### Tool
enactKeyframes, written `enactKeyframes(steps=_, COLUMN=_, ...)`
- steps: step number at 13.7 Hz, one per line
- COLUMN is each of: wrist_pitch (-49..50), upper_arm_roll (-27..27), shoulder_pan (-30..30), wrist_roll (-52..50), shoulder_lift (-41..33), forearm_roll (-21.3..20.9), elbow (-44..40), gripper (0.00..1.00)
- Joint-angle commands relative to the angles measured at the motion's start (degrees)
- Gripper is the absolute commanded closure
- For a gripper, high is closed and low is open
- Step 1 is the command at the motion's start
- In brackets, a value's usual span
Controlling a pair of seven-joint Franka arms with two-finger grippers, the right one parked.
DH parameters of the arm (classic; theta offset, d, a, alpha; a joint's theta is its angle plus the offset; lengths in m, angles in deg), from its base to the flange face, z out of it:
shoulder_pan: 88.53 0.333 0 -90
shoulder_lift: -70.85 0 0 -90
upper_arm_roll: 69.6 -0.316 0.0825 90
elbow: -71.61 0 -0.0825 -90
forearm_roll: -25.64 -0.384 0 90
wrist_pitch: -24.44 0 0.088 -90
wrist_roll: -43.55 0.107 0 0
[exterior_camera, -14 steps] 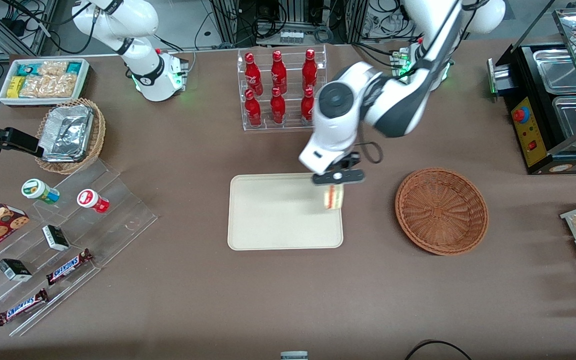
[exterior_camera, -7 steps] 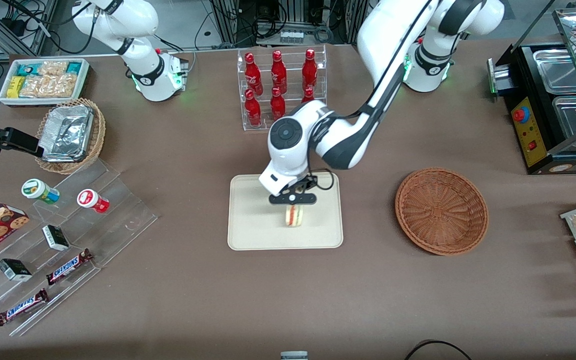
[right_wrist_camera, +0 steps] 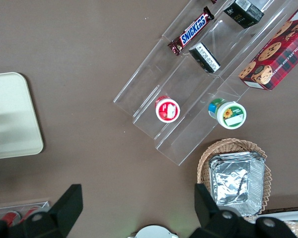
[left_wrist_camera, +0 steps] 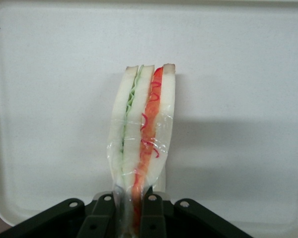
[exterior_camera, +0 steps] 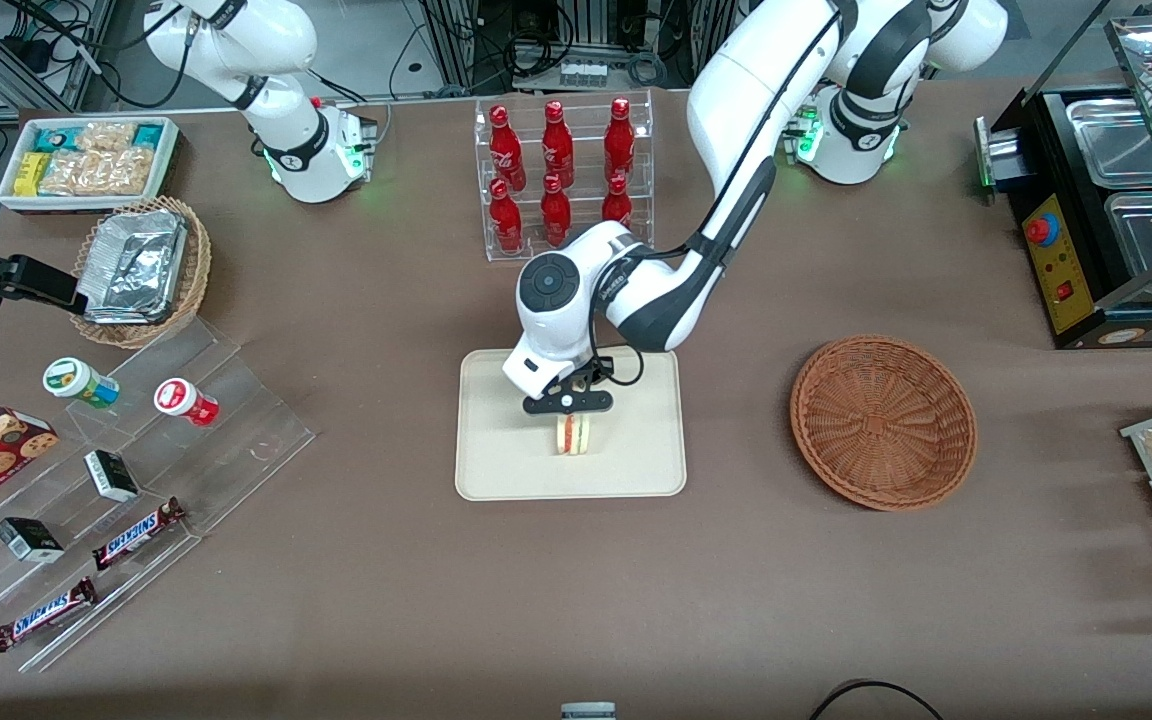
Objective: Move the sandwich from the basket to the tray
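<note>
The sandwich (exterior_camera: 573,434) (left_wrist_camera: 141,134), a pale wedge in clear wrap with green and red filling, hangs upright over the middle of the cream tray (exterior_camera: 496,470) (left_wrist_camera: 248,74). My left gripper (exterior_camera: 568,412) (left_wrist_camera: 132,208) is shut on the sandwich's wrapped end, its black fingers (left_wrist_camera: 153,210) pressing either side of it. The sandwich's lower edge is close to the tray floor; whether it touches I cannot tell. The reddish-brown woven basket (exterior_camera: 883,421) sits empty toward the working arm's end of the table, apart from the tray.
A clear rack of red bottles (exterior_camera: 561,175) stands farther from the front camera than the tray. A stepped acrylic display with snack bars and cups (exterior_camera: 116,470) (right_wrist_camera: 198,84) and a tan basket with foil (exterior_camera: 141,270) lie toward the parked arm's end.
The gripper carried the sandwich from the tray's edge nearest the basket to over the tray's middle and lowered it. The grip stayed shut throughout.
</note>
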Motion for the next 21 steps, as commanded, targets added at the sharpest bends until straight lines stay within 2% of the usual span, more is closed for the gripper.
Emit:
enactKeyframes(steps=1, wrist_pitch=0.38, upper_arm_roll=-0.83, shoulder_pan=-0.89, wrist_roll=-1.69, shoulder_lift=1.88, forearm_roll=-0.14, elbow=-2.54, gripper=1.00)
enactKeyframes(steps=2, wrist_pitch=0.38, upper_arm_roll=-0.83, shoulder_pan=-0.89, wrist_roll=-1.69, shoulder_lift=1.97, forearm_roll=-0.05, elbow=-2.54, gripper=1.00)
enactKeyframes(steps=3, wrist_pitch=0.38, upper_arm_roll=-0.83, shoulder_pan=-0.89, wrist_roll=-1.60, shoulder_lift=1.97, forearm_roll=-0.05, elbow=-2.46, gripper=0.94)
enactKeyframes(steps=4, wrist_pitch=0.46, upper_arm_roll=-0.83, shoulder_pan=-0.89, wrist_roll=-1.51, shoulder_lift=1.97, forearm_roll=-0.14, elbow=-2.45, gripper=0.34)
enactKeyframes(steps=5, wrist_pitch=0.55, upper_arm_roll=-0.83, shoulder_pan=-0.81, wrist_roll=-1.08, shoulder_lift=1.71, forearm_roll=-0.14, elbow=-2.45, gripper=0.02)
enactKeyframes(steps=9, wrist_pitch=4.49, upper_arm_roll=-1.18, shoulder_pan=-0.19, wrist_roll=-1.51, shoulder_lift=-2.24, forearm_roll=-0.05, elbow=-2.54, gripper=0.01)
enactKeyframes(steps=10, wrist_pitch=6.16, upper_arm_roll=-1.09, shoulder_pan=1.55, wrist_roll=-1.60, shoulder_lift=-4.69, forearm_roll=0.39, elbow=-2.54, gripper=0.01)
enactKeyframes(steps=12, wrist_pitch=11.77, upper_arm_roll=-1.18, shoulder_pan=4.55, wrist_roll=-0.82, shoulder_lift=-10.83, forearm_roll=3.80, elbow=-2.02, gripper=0.01)
enactKeyframes(steps=15, wrist_pitch=24.42, upper_arm_roll=-1.27, shoulder_pan=9.02, wrist_roll=0.94, shoulder_lift=-19.27, forearm_roll=3.29, elbow=-1.75, gripper=0.01)
enactKeyframes(steps=19, wrist_pitch=38.32, upper_arm_roll=-1.35, shoulder_pan=18.07, wrist_roll=15.15, shoulder_lift=-29.56, forearm_roll=1.63, elbow=-1.23, gripper=0.01)
enactKeyframes(steps=21, wrist_pitch=40.28, upper_arm_roll=-1.27, shoulder_pan=22.90, wrist_roll=22.97, shoulder_lift=-35.62, forearm_roll=1.53, elbow=2.36, gripper=0.01)
